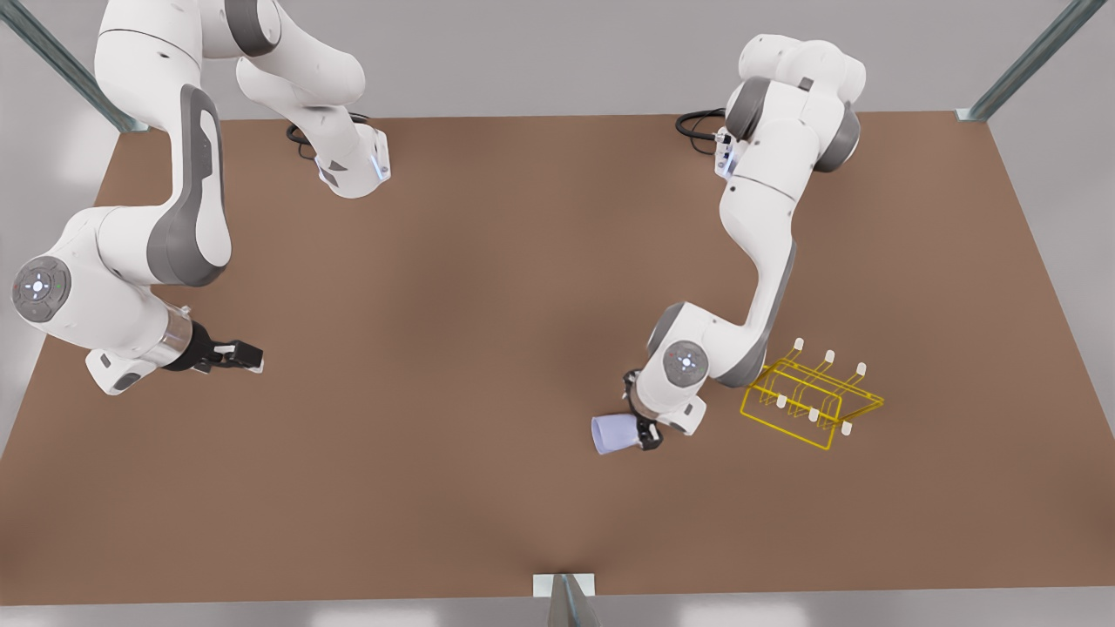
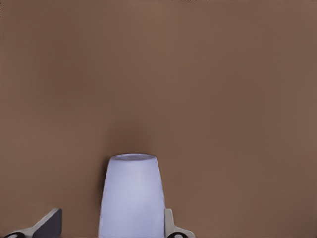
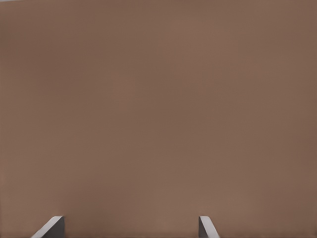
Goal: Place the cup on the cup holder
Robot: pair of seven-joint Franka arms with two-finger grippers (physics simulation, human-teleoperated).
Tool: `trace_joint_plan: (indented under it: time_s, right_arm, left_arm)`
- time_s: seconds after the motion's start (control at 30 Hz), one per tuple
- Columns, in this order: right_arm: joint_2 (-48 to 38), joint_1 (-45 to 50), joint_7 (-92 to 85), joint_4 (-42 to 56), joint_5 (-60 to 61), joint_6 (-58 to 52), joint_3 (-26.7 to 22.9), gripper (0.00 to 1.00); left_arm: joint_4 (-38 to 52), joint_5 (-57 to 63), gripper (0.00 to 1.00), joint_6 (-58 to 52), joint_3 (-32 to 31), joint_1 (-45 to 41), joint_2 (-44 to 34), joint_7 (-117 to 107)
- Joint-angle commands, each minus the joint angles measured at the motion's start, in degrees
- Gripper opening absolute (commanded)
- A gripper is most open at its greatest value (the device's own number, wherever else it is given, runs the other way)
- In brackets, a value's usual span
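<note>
A: Where is the left gripper [image 1: 645, 433]?

B: On the arm at the front view's right; it hangs over the brown table [image 1: 453, 331], nearer the table's near edge than its far one, just beside the cup holder [image 1: 812, 396] on the side toward the table's middle.

A: Pincer state?

B: Holding the cup [image 1: 614, 433]; in the left wrist view the cup [image 2: 131, 196] sits between the fingers [image 2: 171, 225], one finger against its wall, the other finger standing a little off the opposite side; so the grip looks loose on that side, and whether both touch I cannot tell.

A: Cup attitude?

B: Lavender-blue, lying sideways in the front view, its wide rim toward the front view's left; apart from the holder, not on any prong.

A: Cup holder?

B: Yellow wire rack with white-capped prongs; standing on the table toward the right edge in the front view.

A: Right gripper [image 1: 248, 355]?

B: On the arm at the front view's left, near that edge of the table; waiting; fingers [image 3: 49, 228] spread wide with bare table [image 3: 158, 109] between them.
</note>
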Motion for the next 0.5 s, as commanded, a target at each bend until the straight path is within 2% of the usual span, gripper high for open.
trace_joint_plan:
  time_s: [0.0,0.27,0.47]
  right_arm:
    - [-0.02,0.0,0.17,0.03,0.11,-0.37,0.0,1.0]
    - [-0.02,-0.09,0.08,0.03,0.11,-0.37,0.0,1.0]
    - [-0.02,-0.09,0.08,0.12,0.2,-0.37,0.0,1.0]
  left_arm:
    - [0.15,-0.22,1.0,1.89,-0.08,-0.04,0.35,-18.78]
    - [0.76,-0.75,1.0,3.12,-0.17,1.45,2.29,-17.54]
    - [0.85,-0.14,1.0,14.37,-0.43,1.28,3.61,-15.96]
